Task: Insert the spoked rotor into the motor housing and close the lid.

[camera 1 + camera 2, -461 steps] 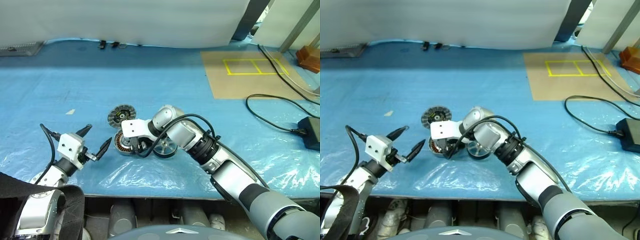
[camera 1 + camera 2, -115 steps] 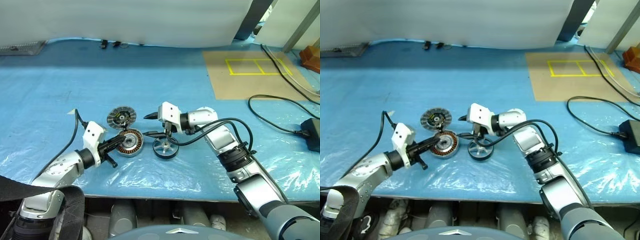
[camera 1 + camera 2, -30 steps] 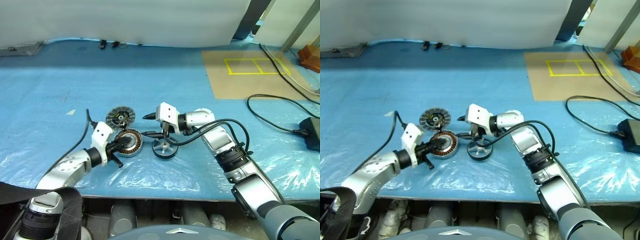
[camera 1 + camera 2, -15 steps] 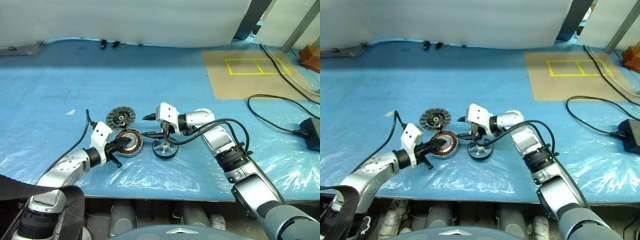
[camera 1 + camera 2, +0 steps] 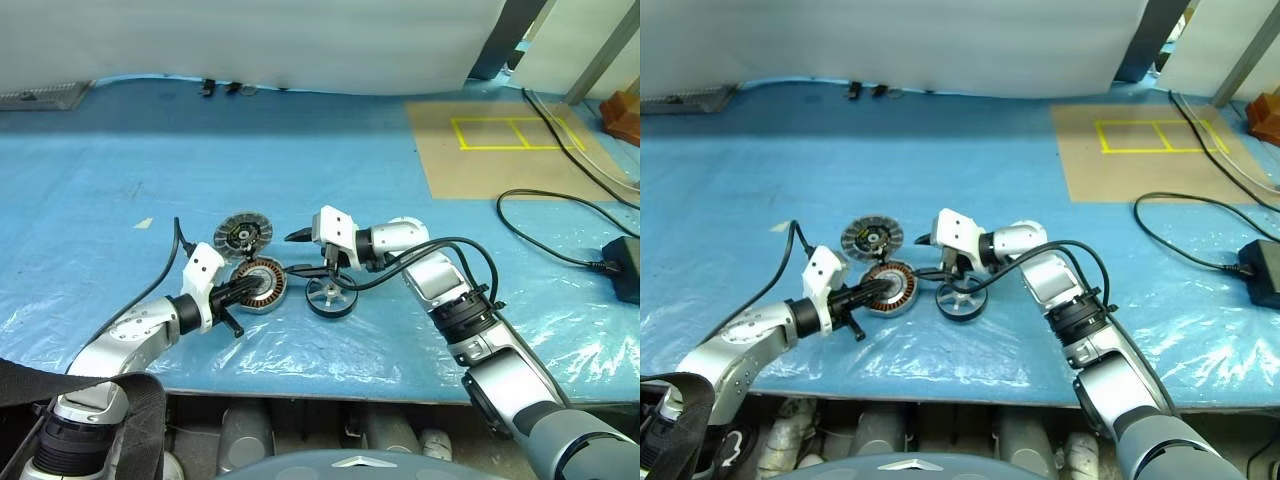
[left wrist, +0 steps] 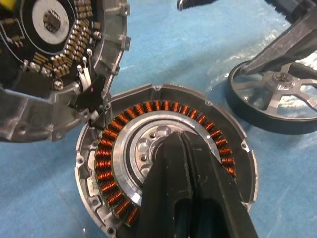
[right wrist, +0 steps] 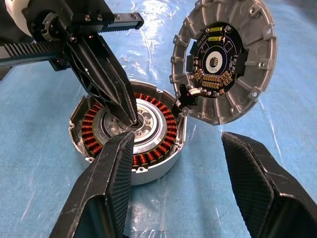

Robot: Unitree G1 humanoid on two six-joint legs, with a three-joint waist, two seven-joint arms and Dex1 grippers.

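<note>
Motor housing flat on bench: silver-grey shell, copper winding ring, pale centre. Left end effector closed, tips at that centre. Right end effector apart, empty. Black-rimmed spoked rotor just beside; ribbed lid touching housing.

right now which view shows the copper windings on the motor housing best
The left wrist view: the motor housing sits close, its copper winding ring mostly exposed, with the shut left gripper pressing on the pale centre. The right wrist view shows it too, partly behind one finger of the open right gripper. In the eye views it is small.
</note>
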